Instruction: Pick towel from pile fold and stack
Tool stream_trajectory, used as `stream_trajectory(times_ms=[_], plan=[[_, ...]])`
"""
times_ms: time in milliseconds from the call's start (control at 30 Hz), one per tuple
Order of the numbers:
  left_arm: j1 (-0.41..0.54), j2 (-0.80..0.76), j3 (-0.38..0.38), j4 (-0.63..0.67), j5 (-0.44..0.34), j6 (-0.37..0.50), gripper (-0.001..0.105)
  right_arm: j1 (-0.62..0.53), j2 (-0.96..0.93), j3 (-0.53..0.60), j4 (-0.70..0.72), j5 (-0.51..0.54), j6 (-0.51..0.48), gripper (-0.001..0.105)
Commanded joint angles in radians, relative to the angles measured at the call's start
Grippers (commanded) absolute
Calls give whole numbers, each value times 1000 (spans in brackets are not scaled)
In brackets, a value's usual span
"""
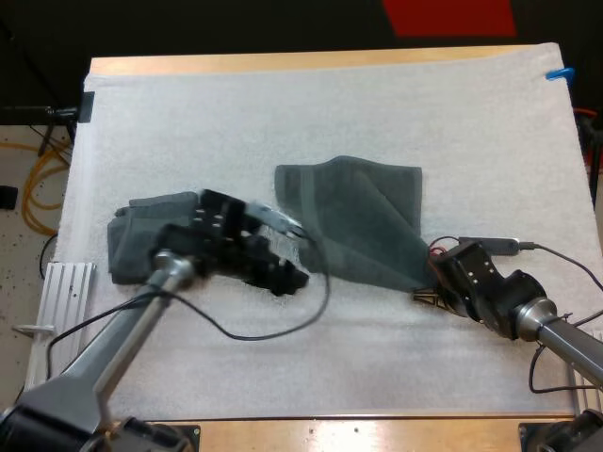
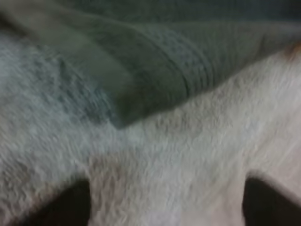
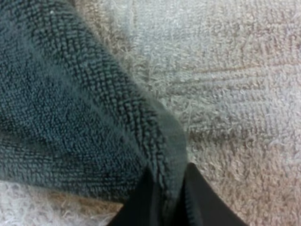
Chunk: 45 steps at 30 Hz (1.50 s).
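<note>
A dark grey-green towel [image 1: 363, 221] lies spread on the middle of the white mat, with its right part folded over at a slant. My right gripper [image 1: 430, 283] is at the towel's near right corner. In the right wrist view it [image 3: 170, 202] is shut on the towel's edge [image 3: 160, 141], which rises between the two fingers. My left gripper [image 1: 290, 279] hovers low by the towel's near left corner. Its fingertips [image 2: 70, 207] stand apart over bare mat, open, with the towel's corner [image 2: 141, 89] just ahead of them. A second towel [image 1: 141, 235] lies folded at the left, beneath my left arm.
The white mat [image 1: 311, 113] covers nearly the whole wooden table. A metal bracket [image 1: 66, 282] sits at the mat's left edge. Bare mat stretches behind the towels and along the front.
</note>
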Motion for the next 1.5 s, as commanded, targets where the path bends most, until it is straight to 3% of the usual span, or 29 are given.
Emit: stream_trajectory(times_ms=[0,67,133,267,433,600,667,833,1100,1200,1467], plan=[[-42,22,-2,-59,-111,2,70,1,-6,-2,10,-6,-5,0],[-89,54,-2,-100,-213,3,70,1,-6,-2,16,-21,-5,0],[-115,87,-2,-130,-243,3,70,1,-6,-2,24,-24,-5,0],[-133,156,-3,-172,-244,-14,70,1,-6,-2,31,-24,-7,0],[-128,208,-3,-232,-240,-97,70,1,-6,-2,31,-24,-7,0],[-132,211,-3,-335,-143,-111,69,1,-6,-2,31,-24,-7,0],[-132,211,-3,-334,-144,-111,69,1,-6,-2,31,-24,-7,0],[-132,211,-3,-314,-142,-120,55,1,-6,-2,31,-24,-7,0],[-132,211,4,-282,-35,-131,17,1,-6,-2,29,-24,-7,0],[-132,211,3,-266,-30,-131,2,1,-6,-2,29,-29,-7,0],[-132,164,3,-157,35,-131,0,1,-58,-13,26,-93,-62,0]])
